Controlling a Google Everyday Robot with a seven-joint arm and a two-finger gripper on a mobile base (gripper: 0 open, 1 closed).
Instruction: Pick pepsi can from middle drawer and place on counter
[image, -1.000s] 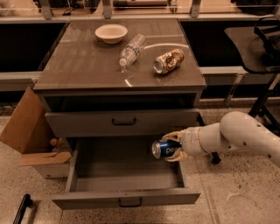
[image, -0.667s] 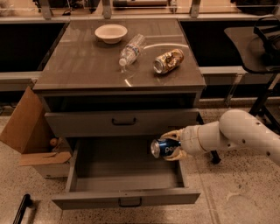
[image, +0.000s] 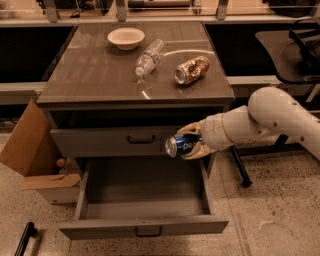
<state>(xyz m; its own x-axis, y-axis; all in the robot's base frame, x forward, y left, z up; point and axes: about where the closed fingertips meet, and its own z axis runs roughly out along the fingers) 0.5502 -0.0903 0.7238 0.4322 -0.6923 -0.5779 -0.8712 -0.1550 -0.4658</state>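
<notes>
My gripper (image: 189, 143) is shut on the pepsi can (image: 180, 145), a blue can held on its side with a silver end facing left. It hangs in the air in front of the closed taller-fronted drawer (image: 100, 141), above the right part of the middle drawer (image: 145, 226). That drawer is pulled out and its inside is bare. The counter (image: 95, 75) is the glossy grey-brown top above, higher than the can. My white arm (image: 270, 117) reaches in from the right.
On the counter lie a white bowl (image: 126, 37), a clear plastic bottle (image: 150, 56) on its side and a gold-brown can (image: 191, 70) on its side. A cardboard box (image: 30, 150) leans at the cabinet's left. A dark chair (image: 300, 50) stands at the right.
The gripper has lifted the pepsi can up out of the open drawer, from drawer-rim level to the height of the closed drawer's front.
</notes>
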